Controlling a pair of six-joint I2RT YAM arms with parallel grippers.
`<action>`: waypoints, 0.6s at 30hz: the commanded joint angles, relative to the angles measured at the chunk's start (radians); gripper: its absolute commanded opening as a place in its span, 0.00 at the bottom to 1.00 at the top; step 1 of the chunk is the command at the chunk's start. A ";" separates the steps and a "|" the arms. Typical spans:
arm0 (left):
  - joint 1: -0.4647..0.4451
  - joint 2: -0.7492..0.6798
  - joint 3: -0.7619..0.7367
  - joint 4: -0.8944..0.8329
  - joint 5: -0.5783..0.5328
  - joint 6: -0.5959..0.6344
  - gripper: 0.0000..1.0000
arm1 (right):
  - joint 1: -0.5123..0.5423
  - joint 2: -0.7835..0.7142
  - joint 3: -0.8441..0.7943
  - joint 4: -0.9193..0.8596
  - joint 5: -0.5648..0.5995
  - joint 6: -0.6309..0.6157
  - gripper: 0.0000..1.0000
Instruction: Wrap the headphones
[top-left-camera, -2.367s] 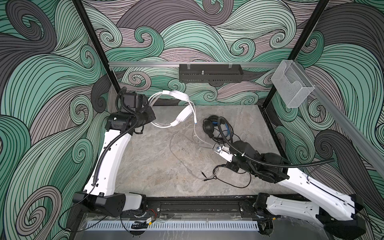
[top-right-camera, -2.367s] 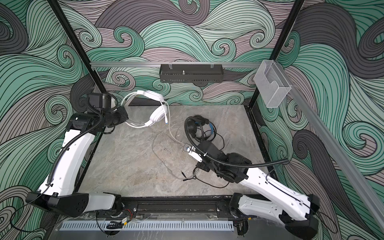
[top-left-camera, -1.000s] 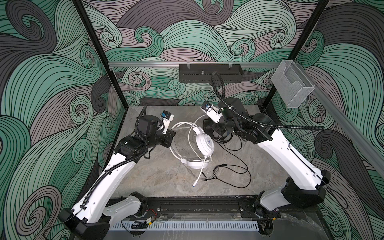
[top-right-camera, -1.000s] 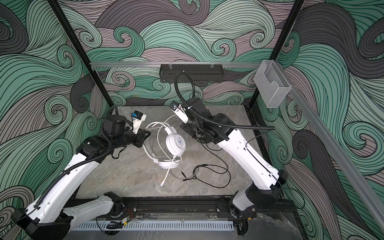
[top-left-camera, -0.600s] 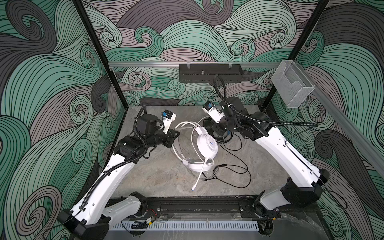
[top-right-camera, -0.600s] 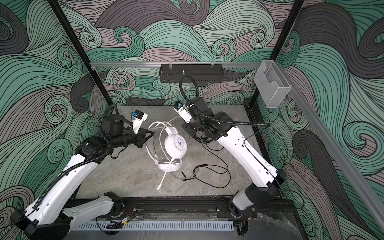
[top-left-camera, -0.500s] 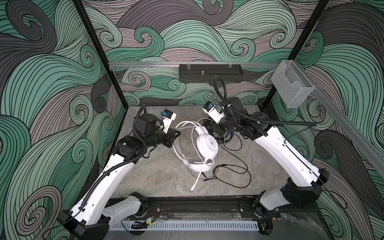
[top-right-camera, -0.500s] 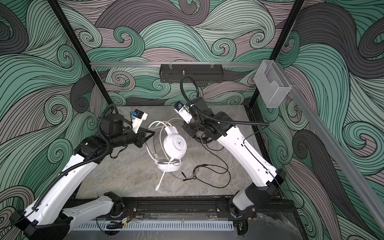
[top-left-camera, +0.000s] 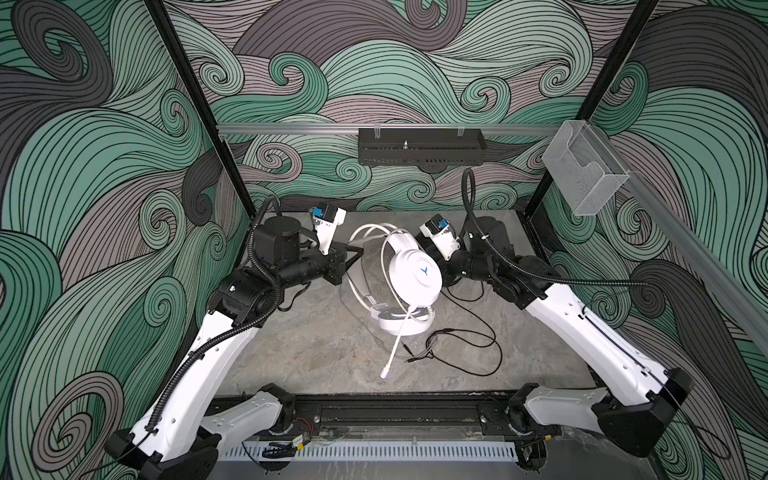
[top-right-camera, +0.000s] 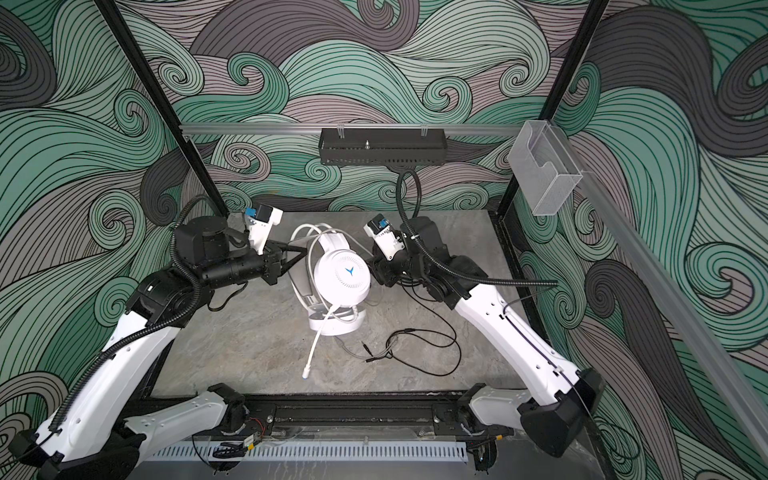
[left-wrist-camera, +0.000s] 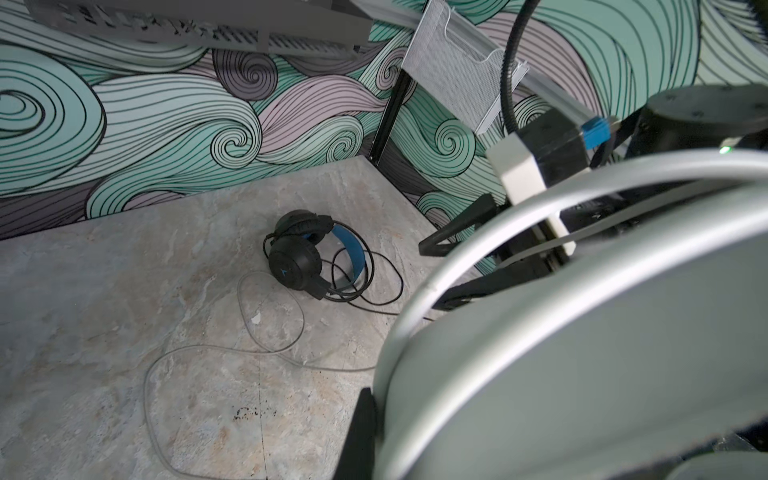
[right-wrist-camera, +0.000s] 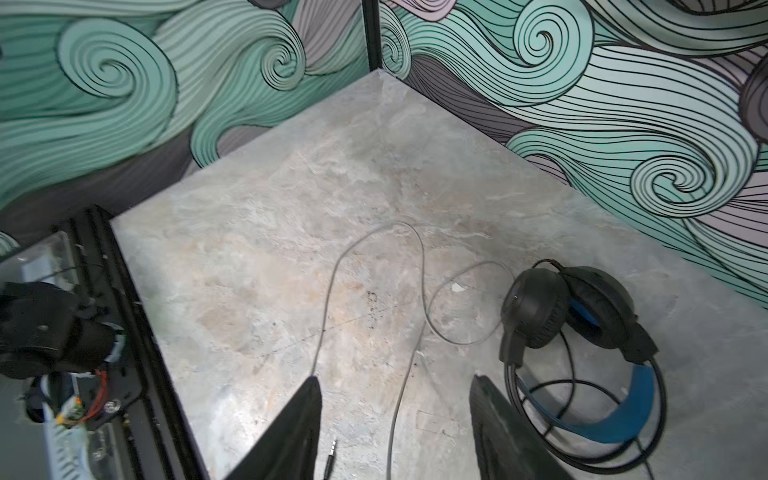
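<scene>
done: apparently nothing wrapped | left hand (top-left-camera: 353, 259): clamped on white headset (top-left-camera: 411, 274) | right hand (right-wrist-camera: 397, 382): apart, empty | pale cord (right-wrist-camera: 423, 282), black cord (top-left-camera: 500, 353): loose on tabletop (top-left-camera: 311, 345) | black headset (left-wrist-camera: 299, 253): toward far right corner

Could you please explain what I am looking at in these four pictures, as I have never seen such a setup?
It is a robot with two arms at a table, each ending in a two-fingered gripper. Two pictures look down from above, side by side; the other two come from cameras on the arms' wrists. The left gripper is shut on the band of a white headset, which is held up clear of the table. The right gripper is open and holds nothing. A black headset lies on the table, and a pale cord and a black cord trail loose across it.
</scene>
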 joint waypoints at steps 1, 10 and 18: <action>-0.010 -0.009 0.086 0.062 0.015 -0.087 0.00 | -0.025 -0.004 -0.051 0.233 -0.142 0.108 0.58; -0.010 0.011 0.173 0.134 -0.098 -0.267 0.00 | -0.077 0.029 -0.157 0.531 -0.261 0.320 0.54; -0.010 0.038 0.253 0.087 -0.145 -0.285 0.00 | -0.088 0.116 -0.174 0.731 -0.387 0.452 0.63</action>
